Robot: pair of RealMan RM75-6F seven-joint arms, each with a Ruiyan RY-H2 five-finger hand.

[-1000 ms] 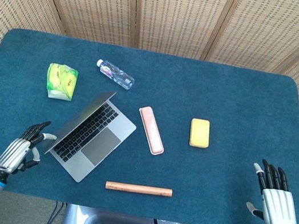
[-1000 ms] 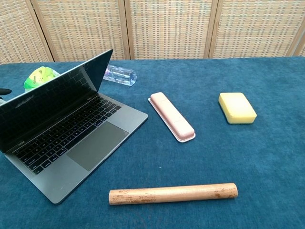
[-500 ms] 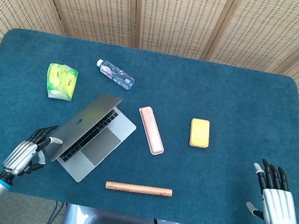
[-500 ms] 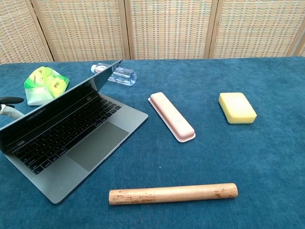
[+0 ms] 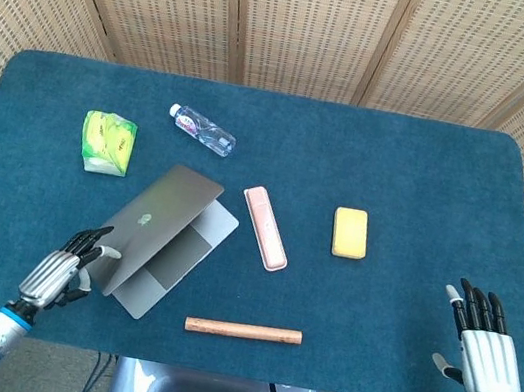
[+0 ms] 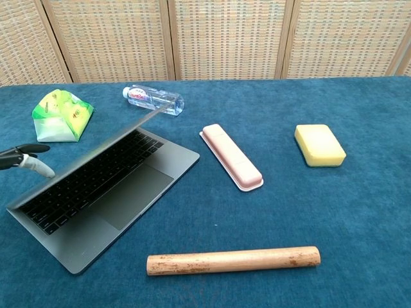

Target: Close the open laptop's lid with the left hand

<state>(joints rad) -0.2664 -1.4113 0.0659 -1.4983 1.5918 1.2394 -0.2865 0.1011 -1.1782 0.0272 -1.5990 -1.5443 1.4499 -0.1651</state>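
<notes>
The grey laptop (image 5: 159, 236) lies at the front left of the blue table, its lid tipped well forward over the keyboard and still partly raised; in the chest view the lid shows edge-on above the keys (image 6: 96, 178). My left hand (image 5: 64, 272) is behind the lid's outer left edge, fingers spread and touching the lid's back. Only its fingertips (image 6: 22, 158) show in the chest view. My right hand (image 5: 483, 344) hovers over the table's front right corner, fingers apart, holding nothing.
A pink case (image 5: 265, 227), a yellow sponge (image 5: 349, 232) and a wooden stick (image 5: 243, 330) lie right of the laptop. A water bottle (image 5: 202, 130) and a green packet (image 5: 107, 141) sit behind it. Woven screens stand behind the table.
The lid has swung down from near upright to a low angle over the keyboard. My left hand has followed it rightward. The right hand has not moved.
</notes>
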